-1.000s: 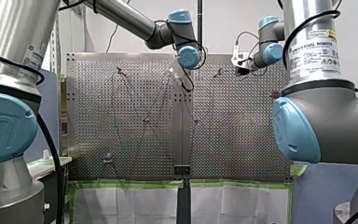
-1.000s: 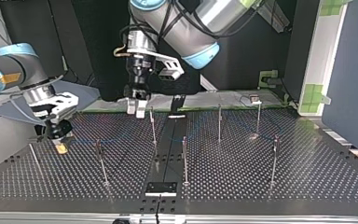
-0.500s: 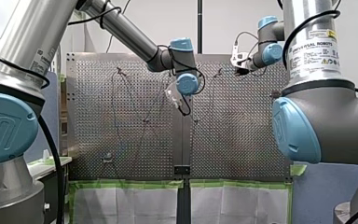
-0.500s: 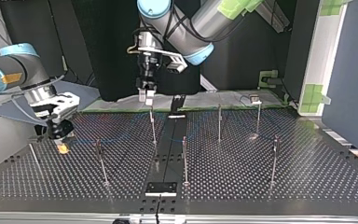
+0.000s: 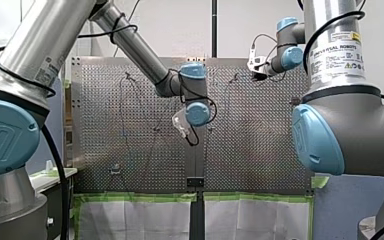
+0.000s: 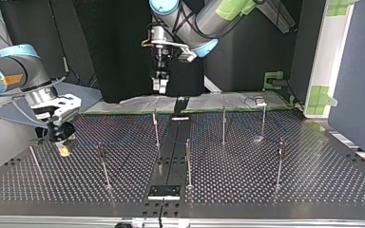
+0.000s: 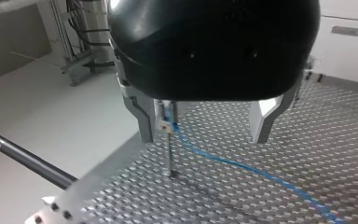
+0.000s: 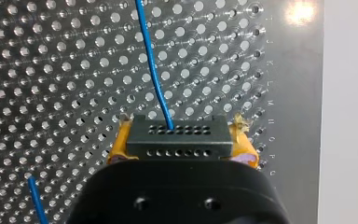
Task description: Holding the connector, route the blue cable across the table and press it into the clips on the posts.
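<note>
Two grippers (image 6: pixel 159 86) (image 6: pixel 62 142), one cable (image 8: pixel 154 70), one connector (image 8: pixel 176 137)

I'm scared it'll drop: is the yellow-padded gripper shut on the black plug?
Shut: the yellow pads of my right gripper squeeze both ends of the connector.

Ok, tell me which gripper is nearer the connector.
Right. My right gripper is shut on the connector. My left gripper hangs open high above the table, well to the connector's right in the top view.
</note>
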### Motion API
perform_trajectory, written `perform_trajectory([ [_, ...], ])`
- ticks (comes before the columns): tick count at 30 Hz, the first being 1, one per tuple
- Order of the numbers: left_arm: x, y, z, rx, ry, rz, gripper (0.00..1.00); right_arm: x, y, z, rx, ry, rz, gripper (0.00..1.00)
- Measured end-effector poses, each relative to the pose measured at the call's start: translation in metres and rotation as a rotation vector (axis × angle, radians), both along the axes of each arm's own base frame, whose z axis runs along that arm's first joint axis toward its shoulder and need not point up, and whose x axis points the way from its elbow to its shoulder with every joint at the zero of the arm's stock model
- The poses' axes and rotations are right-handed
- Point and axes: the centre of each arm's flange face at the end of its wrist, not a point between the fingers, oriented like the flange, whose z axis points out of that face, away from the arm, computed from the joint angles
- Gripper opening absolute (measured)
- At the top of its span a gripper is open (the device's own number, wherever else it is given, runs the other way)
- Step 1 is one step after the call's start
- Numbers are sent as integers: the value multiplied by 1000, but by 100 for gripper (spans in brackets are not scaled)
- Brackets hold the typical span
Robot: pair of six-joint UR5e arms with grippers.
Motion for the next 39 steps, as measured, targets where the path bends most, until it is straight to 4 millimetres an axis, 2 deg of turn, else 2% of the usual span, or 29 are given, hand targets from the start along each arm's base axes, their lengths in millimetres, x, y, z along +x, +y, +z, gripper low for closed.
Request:
perform_trajectory([
  [15,-36,17,-107,59,93,-28,100,-1,-1,-1,1,0,-3,0],
  [24,-57,36,-158,112,138,-31,100,-2,-1,-1,1,0,-5,0],
  [39,-91,68,-183,165,137,-38,100,-8,-4,-1,3,0,-26,0],
])
